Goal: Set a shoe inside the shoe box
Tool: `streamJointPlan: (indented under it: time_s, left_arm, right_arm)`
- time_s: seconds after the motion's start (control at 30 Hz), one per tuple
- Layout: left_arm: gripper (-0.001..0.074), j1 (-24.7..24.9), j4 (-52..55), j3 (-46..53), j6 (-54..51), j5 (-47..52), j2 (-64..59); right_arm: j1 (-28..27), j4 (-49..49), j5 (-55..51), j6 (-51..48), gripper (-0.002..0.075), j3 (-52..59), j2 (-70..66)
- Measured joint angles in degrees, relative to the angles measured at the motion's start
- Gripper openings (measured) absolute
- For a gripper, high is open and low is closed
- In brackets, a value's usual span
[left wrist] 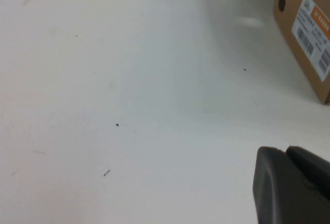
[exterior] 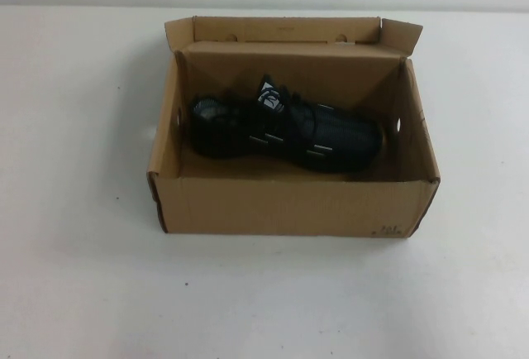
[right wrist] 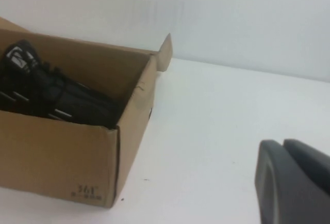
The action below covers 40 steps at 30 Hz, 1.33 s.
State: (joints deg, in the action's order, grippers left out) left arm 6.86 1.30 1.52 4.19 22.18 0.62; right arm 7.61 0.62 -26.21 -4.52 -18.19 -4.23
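Note:
The black shoe [exterior: 285,130] lies on its side inside the open brown shoe box [exterior: 289,206] at the middle of the table, toe toward the right. The right wrist view shows the shoe [right wrist: 46,97] inside the box [right wrist: 56,157] too. The left wrist view shows only a labelled corner of the box [left wrist: 307,33]. My left gripper [left wrist: 286,152] is shut and empty above the bare table, left of the box. My right gripper [right wrist: 282,144] is shut and empty, right of the box and apart from it. Neither arm shows in the high view.
The box's flap lid [exterior: 285,28] stands open at the far side. The white table [exterior: 83,276] surrounds the box, with a pale wall behind it.

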Motion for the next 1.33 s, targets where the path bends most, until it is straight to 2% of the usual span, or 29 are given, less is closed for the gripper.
streamJointPlan:
  time_s: [0.17,0.33,0.5,1.33]
  left_arm:
    - [-0.0002,0.0,0.0,0.0,0.0,0.0,0.0]
    - [-0.0002,0.0,0.0,0.0,0.0,0.0,0.0]
    - [-0.0002,0.0,0.0,0.0,0.0,0.0,0.0]
    - [-0.0002,0.0,0.0,0.0,0.0,0.0,0.0]
  right_arm:
    - [-3.4,2.4,10.2,-0.1,-0.0016,10.8,3.4]
    - [-6.1,5.5,12.3,-0.1,-0.0016,19.1,4.7]
    - [-6.6,8.1,7.5,-0.1,-0.0016,19.6,4.7]
    - [-6.6,10.7,7.0,-0.1,-0.0016,19.7,4.7]
